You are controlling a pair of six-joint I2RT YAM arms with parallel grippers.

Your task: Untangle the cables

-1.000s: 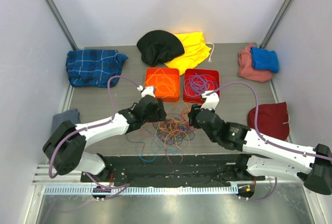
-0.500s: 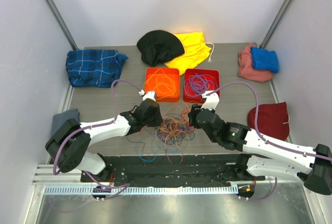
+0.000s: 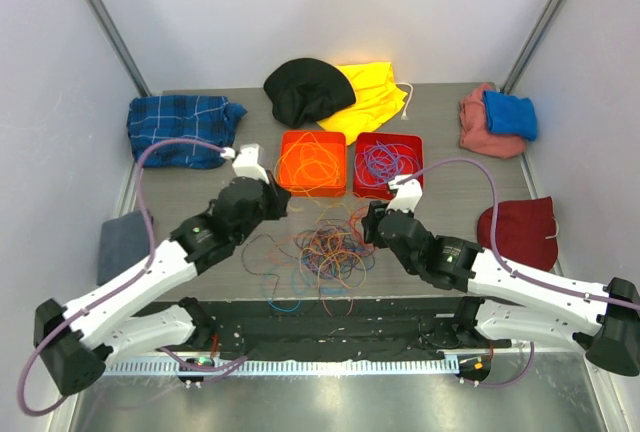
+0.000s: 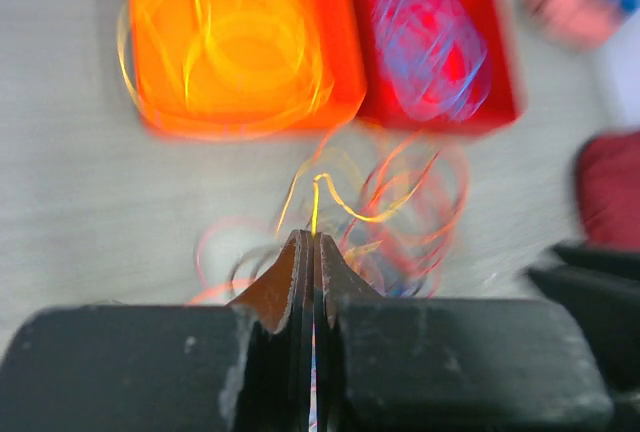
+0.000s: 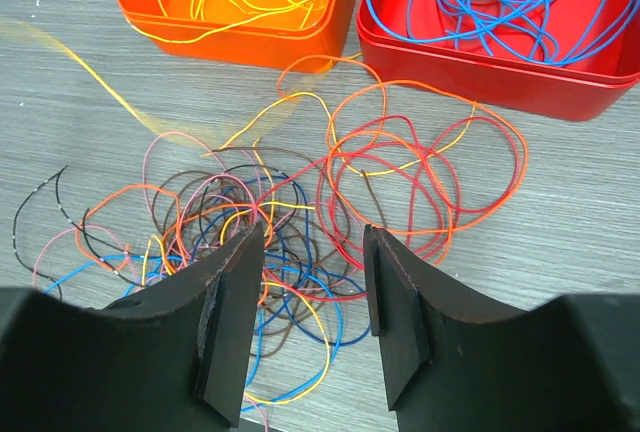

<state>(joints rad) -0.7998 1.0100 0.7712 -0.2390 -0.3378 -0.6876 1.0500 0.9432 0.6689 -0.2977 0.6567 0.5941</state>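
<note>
i find the left jaws pressed together, pinching a yellow cable. the right jaws stand spread over the tangled cables, lying on the worktop just near of the orange tray and red tray.

Motion smeared the left wrist view — the orange tray, the red tray and the cables lost their edges. In the right wrist view the yellow cable was a blurred streak — cut off at the left edge.
</note>
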